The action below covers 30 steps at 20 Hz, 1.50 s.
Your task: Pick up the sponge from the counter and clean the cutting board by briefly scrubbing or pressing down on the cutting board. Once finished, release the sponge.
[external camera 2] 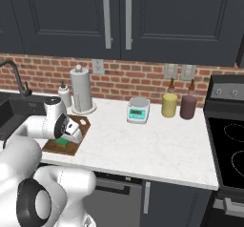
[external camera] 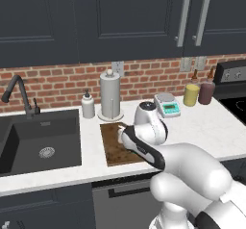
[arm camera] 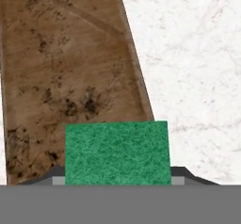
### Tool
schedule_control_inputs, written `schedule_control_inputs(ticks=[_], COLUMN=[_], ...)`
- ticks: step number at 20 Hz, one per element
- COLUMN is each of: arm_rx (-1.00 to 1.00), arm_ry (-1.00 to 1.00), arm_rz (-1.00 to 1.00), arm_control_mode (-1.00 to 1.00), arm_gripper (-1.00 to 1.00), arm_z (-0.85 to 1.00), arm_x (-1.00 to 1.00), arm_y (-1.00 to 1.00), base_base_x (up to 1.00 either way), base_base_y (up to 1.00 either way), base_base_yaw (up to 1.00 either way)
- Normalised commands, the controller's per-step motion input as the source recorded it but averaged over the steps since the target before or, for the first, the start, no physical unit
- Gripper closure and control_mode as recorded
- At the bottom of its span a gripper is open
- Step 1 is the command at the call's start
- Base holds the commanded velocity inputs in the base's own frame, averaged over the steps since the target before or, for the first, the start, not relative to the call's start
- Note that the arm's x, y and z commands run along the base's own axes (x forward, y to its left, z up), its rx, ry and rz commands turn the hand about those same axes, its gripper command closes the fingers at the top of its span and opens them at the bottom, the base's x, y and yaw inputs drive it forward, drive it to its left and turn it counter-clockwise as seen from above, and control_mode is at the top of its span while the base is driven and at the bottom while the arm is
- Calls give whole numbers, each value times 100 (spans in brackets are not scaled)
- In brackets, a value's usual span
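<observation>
The white marbled tabletop (external camera 2: 157,140) is carrying the cutting board (arm camera: 66,77) near the sink. The sponge (arm camera: 116,153) is held green side up above the board, gripped between the fingers (arm camera: 117,180), which are standing fairly wide.

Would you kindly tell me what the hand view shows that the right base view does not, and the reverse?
Hand view alone: the cutting board's mottled stains up close, its pale handle hole, and the sponge's green top between the pincer's fingers. Right base view alone: the paper towel holder, soap dispenser, kitchen scale, two bottles, and stove. Both share the board, the sponge above it, and the white counter.
</observation>
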Motion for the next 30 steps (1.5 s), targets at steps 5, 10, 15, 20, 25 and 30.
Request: schedule_control_inputs(ticks=[5, 10, 15, 20, 25, 30], arm_rx=[0, 0, 0, 0, 0, 0], arm_ry=[-1, 0, 0, -1, -3, -1], arm_rz=[-10, -7, -4, -4, -2, 0], arm_control_mode=[-100, -100, -100, -100, -100, -100], arm_gripper=[100, 100, 100, 100, 100, 100], arm_z=[-32, -25, -14, -28, -31, -10], arm_x=[0, 2, 13, 10, 14, 8], arm_y=[2, -1, 0, -1, 0, -1], base_base_x=[0, 0, 0, 0, 0, 0], base_base_y=[0, 0, 0, 0, 0, 0], base_base_yaw=[0, 0, 0, 0, 0, 0])
